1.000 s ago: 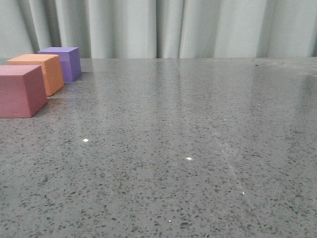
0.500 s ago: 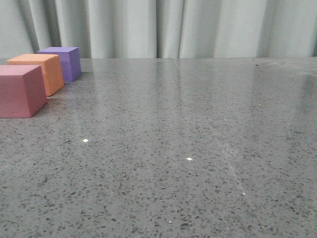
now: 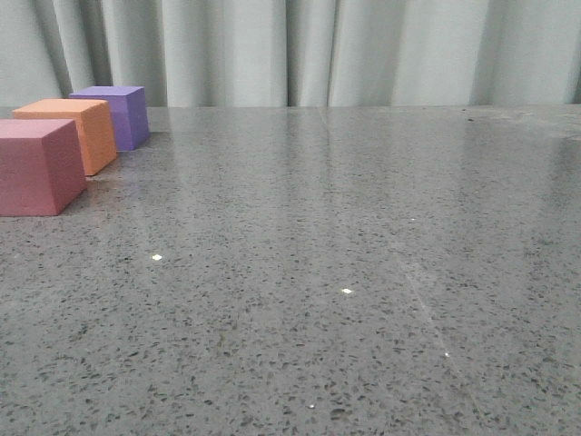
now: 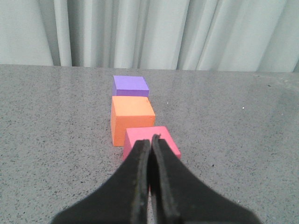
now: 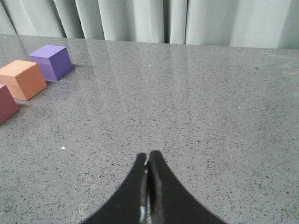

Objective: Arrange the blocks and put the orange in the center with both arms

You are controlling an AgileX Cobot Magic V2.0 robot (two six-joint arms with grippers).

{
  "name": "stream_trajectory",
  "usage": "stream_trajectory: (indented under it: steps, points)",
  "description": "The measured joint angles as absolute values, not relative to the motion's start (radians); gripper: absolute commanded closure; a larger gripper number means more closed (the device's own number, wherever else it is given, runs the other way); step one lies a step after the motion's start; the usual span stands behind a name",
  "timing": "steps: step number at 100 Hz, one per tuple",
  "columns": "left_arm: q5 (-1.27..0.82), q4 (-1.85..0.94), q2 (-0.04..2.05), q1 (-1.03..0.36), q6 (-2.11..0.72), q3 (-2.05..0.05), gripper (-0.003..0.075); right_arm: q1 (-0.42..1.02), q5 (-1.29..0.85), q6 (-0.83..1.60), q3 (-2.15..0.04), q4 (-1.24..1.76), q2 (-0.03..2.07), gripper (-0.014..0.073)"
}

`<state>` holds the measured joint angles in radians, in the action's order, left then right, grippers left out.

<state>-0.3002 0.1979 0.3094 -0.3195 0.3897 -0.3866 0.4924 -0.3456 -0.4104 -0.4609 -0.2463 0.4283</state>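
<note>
Nothing's moved in the last second — bright orange foam cube [image 3: 68, 133] still sits far left between purple cube [image 3: 116, 114] and pink-red cube [image 3: 38, 164], both black grippers, left [image 4: 151, 144] and right [image 5: 147, 160], pressed together, empty — task hasn't started.

Glossy grey speckled counter [image 3: 363, 272] carrying three cubes lined up ahead of the left tool [image 4: 150, 144]: pink-red cube [image 4: 152, 141] nearest, orange cube [image 4: 131, 116] next, purple cube [image 4: 131, 86] farthest.

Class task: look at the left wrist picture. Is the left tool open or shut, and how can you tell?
Shut. The left tool has its two black fingers pressed together with nothing between them; the pink cube lies beyond the tips, ungripped.
</note>
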Motion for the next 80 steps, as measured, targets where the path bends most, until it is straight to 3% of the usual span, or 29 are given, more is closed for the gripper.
stream_trajectory:
  steps: [25,47,80]
  points:
    - [-0.237,0.161,0.300,-0.283,0.282,-0.317,0.0739,0.492,-0.346,-0.410,-0.461,-0.247,0.428,0.0714]
    - [-0.163,0.013,0.220,-0.149,0.000,-0.233,0.0739,0.492,-0.346,-0.410,-0.461,-0.247,0.428,0.0714]
    - [-0.106,-0.042,0.056,0.002,-0.056,-0.075,0.0739,0.492,-0.346,-0.410,-0.461,-0.247,0.428,0.0714]
